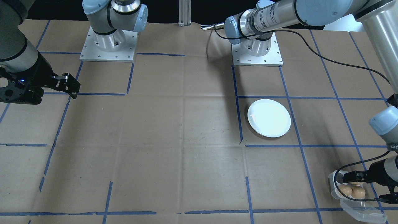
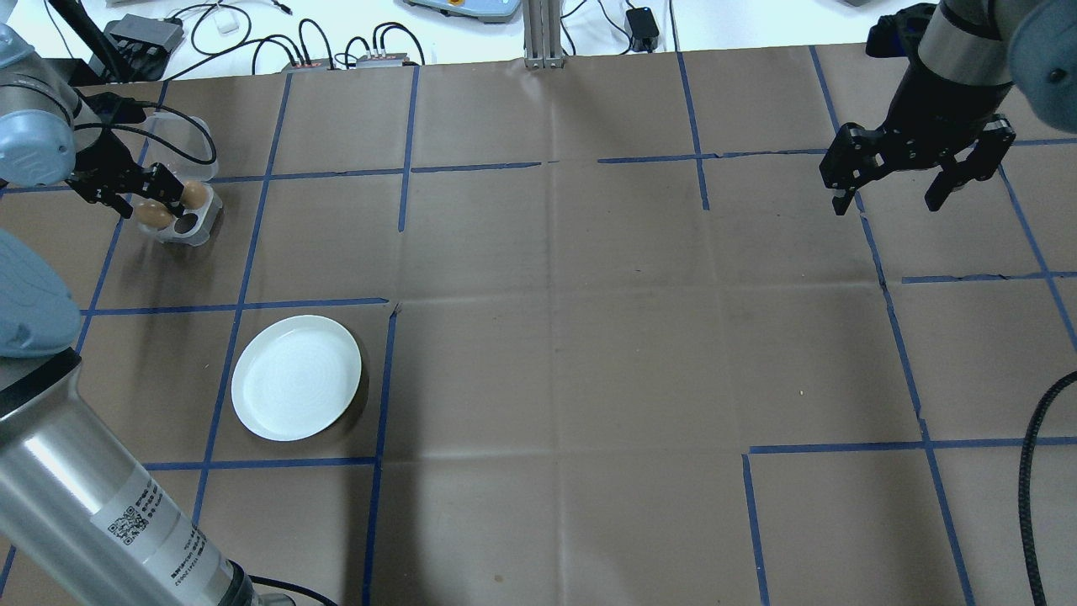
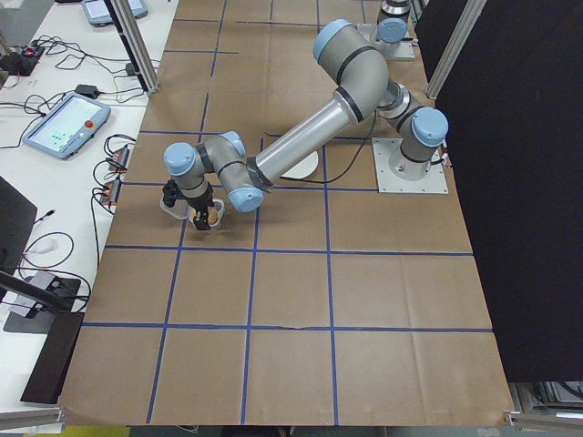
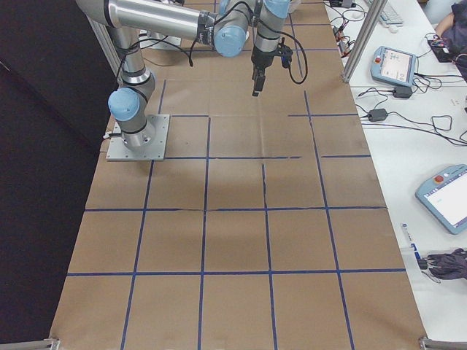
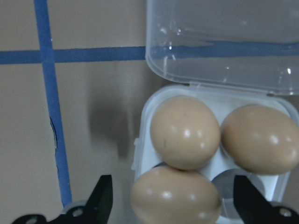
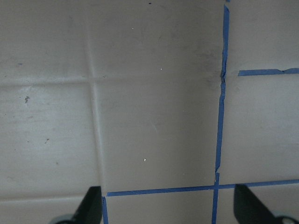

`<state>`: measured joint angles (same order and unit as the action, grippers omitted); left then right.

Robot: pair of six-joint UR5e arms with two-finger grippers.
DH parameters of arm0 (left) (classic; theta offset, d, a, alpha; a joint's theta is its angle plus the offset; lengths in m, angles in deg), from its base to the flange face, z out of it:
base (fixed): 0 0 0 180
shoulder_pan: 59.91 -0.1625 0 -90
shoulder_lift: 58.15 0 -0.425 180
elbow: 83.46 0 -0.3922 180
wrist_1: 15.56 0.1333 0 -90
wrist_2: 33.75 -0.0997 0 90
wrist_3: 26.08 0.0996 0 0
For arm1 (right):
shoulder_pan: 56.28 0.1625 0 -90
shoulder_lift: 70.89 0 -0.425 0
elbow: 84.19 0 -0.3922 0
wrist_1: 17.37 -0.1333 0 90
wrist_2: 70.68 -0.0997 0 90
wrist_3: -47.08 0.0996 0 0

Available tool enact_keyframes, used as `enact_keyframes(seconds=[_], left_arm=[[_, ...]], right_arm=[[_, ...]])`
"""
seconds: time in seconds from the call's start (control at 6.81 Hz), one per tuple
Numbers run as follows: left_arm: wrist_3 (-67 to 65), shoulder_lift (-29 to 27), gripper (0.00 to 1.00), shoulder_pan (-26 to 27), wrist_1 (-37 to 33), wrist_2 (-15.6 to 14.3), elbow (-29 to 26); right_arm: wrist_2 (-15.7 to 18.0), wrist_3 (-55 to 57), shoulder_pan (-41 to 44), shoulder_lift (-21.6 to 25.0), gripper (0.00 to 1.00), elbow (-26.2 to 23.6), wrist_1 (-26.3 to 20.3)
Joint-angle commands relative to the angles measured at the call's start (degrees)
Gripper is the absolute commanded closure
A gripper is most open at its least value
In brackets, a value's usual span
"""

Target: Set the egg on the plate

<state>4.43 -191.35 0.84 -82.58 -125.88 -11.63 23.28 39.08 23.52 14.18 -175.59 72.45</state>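
Three brown eggs sit in a small clear egg tray (image 5: 145,140) with its lid (image 5: 224,42) open. My left gripper (image 5: 174,203) hangs over the tray, open, its fingers (image 5: 103,196) either side of the nearest egg (image 5: 175,196) with a small gap on each side. From overhead, this gripper (image 2: 147,202) is at the far left, over the tray (image 2: 198,227). The white plate (image 2: 296,377) lies empty on the paper, nearer the robot than the tray. My right gripper (image 2: 885,204) hovers open at the far right, holding nothing.
Brown paper with blue tape lines (image 2: 387,379) covers the table. The two arm bases (image 1: 108,46) stand on metal plates at the robot's edge. Cables and teach pendants (image 4: 394,65) lie beyond the far edge. The left arm's long link (image 3: 310,137) reaches over the plate.
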Motion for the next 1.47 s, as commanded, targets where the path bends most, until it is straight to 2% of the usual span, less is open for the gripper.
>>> enact_keyframes(seconds=[0.0, 0.29, 0.59, 0.73, 1.03, 1.32], left_arm=[[-0.1, 0.0, 0.14, 0.0, -0.4, -0.2, 0.1], [-0.2, 0.0, 0.32, 0.0, -1.3, -0.4, -0.1], [-0.2, 0.1, 0.56, 0.0, -1.4, -0.4, -0.2], [-0.2, 0.4, 0.65, 0.0, -1.4, -0.4, -0.2], [-0.2, 1.2, 0.68, 0.1, -1.6, -0.4, -0.1], [-0.8, 4.9, 0.70, 0.3, -7.0, 0.1, 0.8]], right_arm=[[0.0, 0.0, 0.0, 0.0, 0.00, 0.0, 0.0], [0.0, 0.0, 0.0, 0.0, 0.00, 0.0, 0.0], [0.0, 0.0, 0.0, 0.0, 0.00, 0.0, 0.0], [0.0, 0.0, 0.0, 0.0, 0.00, 0.0, 0.0], [0.0, 0.0, 0.0, 0.0, 0.00, 0.0, 0.0], [0.0, 0.0, 0.0, 0.0, 0.00, 0.0, 0.0]])
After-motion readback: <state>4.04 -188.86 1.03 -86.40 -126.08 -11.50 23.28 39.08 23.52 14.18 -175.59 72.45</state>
